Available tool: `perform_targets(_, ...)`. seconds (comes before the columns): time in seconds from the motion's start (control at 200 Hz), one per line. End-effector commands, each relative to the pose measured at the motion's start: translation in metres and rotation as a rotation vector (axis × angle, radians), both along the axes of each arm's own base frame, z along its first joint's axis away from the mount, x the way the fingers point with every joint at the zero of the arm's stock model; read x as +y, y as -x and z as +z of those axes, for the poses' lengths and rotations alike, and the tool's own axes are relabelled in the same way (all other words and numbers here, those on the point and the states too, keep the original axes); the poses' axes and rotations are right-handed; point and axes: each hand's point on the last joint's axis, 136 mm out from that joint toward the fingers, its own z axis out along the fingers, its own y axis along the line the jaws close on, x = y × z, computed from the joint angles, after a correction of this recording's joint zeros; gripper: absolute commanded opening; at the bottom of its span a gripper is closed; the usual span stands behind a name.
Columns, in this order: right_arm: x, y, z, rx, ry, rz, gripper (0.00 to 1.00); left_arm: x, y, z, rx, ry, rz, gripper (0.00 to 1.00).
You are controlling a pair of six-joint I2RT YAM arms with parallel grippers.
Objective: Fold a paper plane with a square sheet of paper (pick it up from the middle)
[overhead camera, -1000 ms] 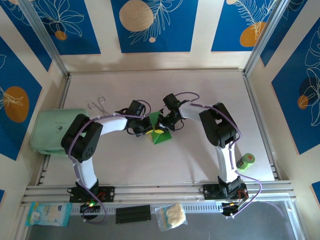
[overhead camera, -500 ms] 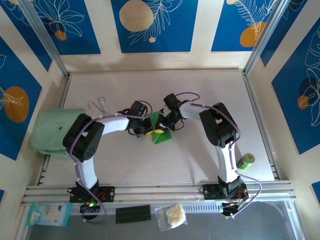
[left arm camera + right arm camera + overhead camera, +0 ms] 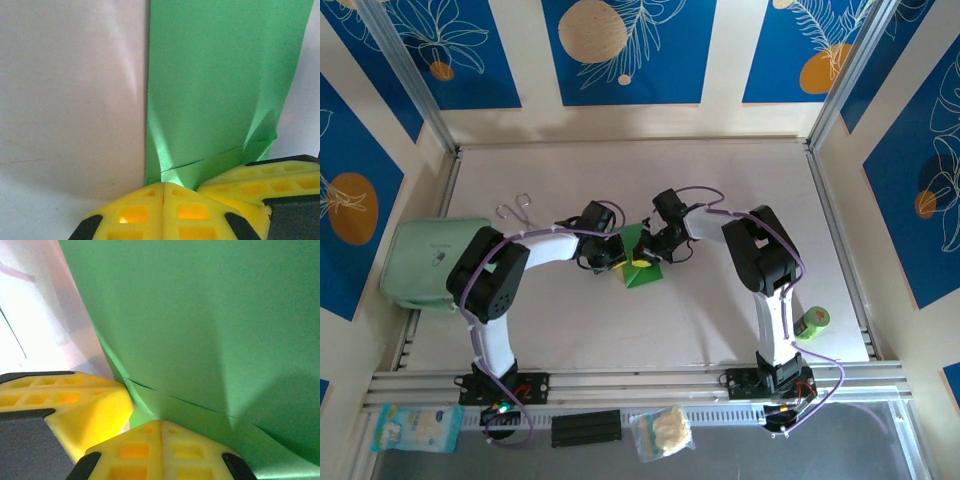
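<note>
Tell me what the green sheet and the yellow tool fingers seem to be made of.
The green sheet looks like thin matte paper: it holds sharp creases and buckles softly. The yellow fingers look like moulded matte plastic or rubber, with recessed square pockets; which, I cannot tell.

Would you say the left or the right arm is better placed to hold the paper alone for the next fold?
Right, probably. Both grippers are shut on the paper, but the left gripper pinches at its side edge; the right gripper sits further in.
</note>
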Motion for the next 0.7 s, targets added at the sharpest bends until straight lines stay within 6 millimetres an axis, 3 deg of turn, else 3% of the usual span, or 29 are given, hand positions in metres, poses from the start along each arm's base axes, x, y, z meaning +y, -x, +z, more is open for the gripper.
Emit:
perform_targets(0.0,-0.011,0.014,-0.008,0.024,0.024,0.018,0.01,0.004,0.009,-0.014,0.044,-0.057,-0.021,0.00)
perform_targets(0.205,-0.021,0.013,-0.027,0.043,0.054,-0.017,0.02,-0.005,0.000,-0.003,0.008,-0.036,-0.064,0.00)
perform_targets(0.445,-0.025,0.000,-0.036,0.022,0.054,-0.080,0.01,-0.018,-0.018,0.042,-0.090,0.036,-0.078,0.02)
perform_targets(0.695,-0.020,-0.015,-0.036,-0.024,0.034,-0.121,0.01,-0.019,0.002,0.047,-0.059,0.118,-0.040,0.04)
